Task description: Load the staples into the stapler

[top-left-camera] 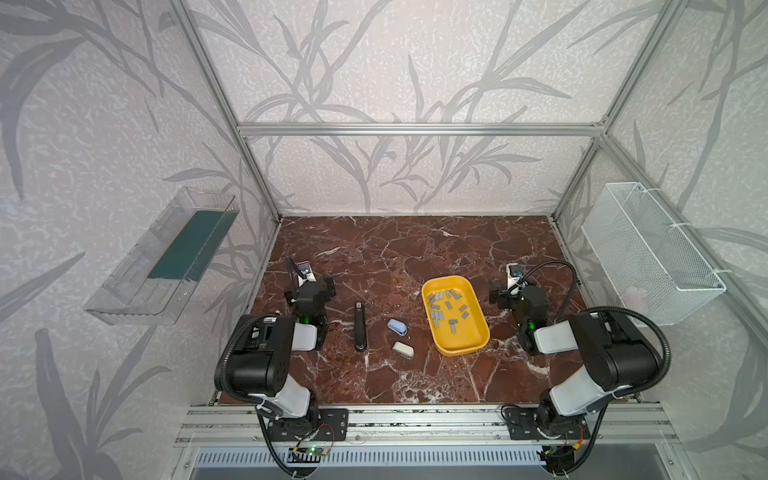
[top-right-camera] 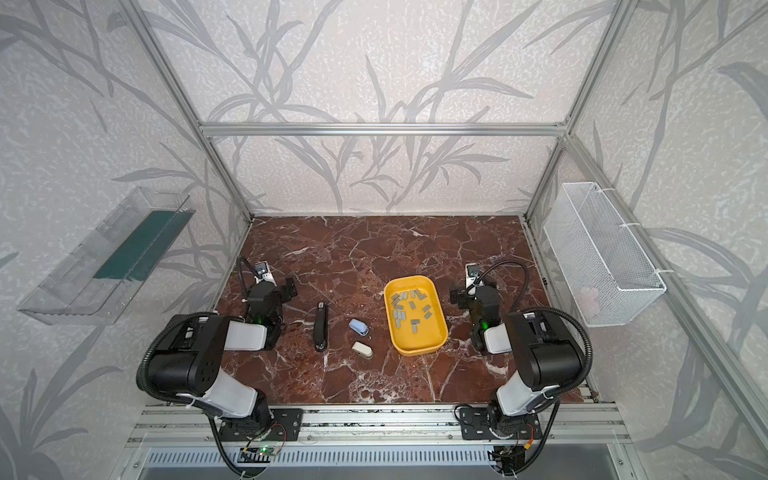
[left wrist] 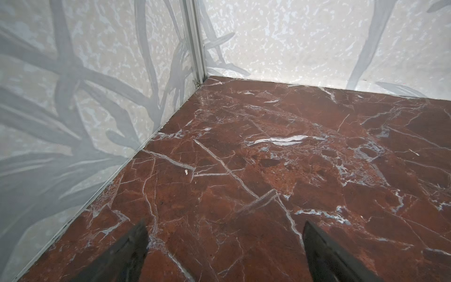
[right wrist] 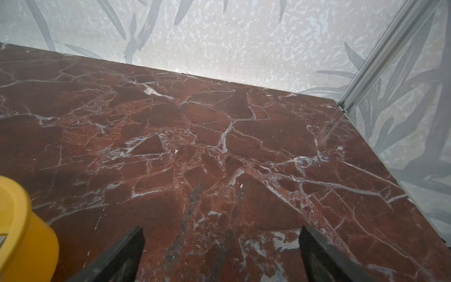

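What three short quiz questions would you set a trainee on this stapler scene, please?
1. True or false: the staples lie in the yellow tray.
2. Which stapler lies nearest the left pincer? A) black stapler B) blue stapler C) white stapler
3. Short answer: are the left pincer and the right pincer open or shut?
Key: 1 true; 2 A; 3 both open, holding nothing.
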You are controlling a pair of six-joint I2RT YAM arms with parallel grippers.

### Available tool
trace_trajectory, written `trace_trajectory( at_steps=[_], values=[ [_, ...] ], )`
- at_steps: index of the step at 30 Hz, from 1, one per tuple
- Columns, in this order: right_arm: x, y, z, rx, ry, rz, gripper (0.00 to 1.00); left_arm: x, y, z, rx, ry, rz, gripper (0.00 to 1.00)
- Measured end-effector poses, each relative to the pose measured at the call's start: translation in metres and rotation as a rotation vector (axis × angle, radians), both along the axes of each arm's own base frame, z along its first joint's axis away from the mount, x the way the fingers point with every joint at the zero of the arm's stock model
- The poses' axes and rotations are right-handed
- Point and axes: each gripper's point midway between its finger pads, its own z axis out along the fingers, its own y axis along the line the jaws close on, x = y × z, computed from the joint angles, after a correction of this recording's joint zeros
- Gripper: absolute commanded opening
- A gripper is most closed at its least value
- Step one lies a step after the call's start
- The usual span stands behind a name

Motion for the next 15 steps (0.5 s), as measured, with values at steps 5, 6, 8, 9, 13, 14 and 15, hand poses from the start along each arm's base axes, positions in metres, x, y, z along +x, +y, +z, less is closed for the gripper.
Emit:
trace_trajectory(
  at_steps=[5,6,8,9,13,14,15],
  values=[
    [-0.0007,0.0001,-0.0021,-0.002,0.009,0.001,0.99,0.0000,-0.0001,0.0000,0.000,0.000,0.000,0.99],
    [-0.0010,0.0001,-0.0032,-0.002,0.014,0.002,0.99,0.0000,-0.0001,0.0000,0.000,0.000,0.000,0.99],
    [-0.0016,0.0001,-0.0052,-0.004,0.022,0.002,0.99,0.0000,0.0000,0.0000,0.000,0.000,0.000,0.99],
    [-0.0015,0.0001,-0.0057,-0.004,0.025,0.002,0.99,0.0000,0.0000,0.0000,0.000,0.000,0.000,0.99],
    [0.0015,0.0018,-0.0055,-0.005,0.034,0.010,0.99,0.0000,-0.0001,0.0000,0.000,0.000,0.000,0.99],
    [0.0023,0.0021,-0.0051,-0.004,0.034,0.011,0.99,0.0000,-0.0001,0.0000,0.000,0.000,0.000,0.99],
    [0.0026,0.0024,-0.0051,-0.004,0.035,0.012,0.99,0.0000,-0.0001,0.0000,0.000,0.000,0.000,0.99]
  ],
)
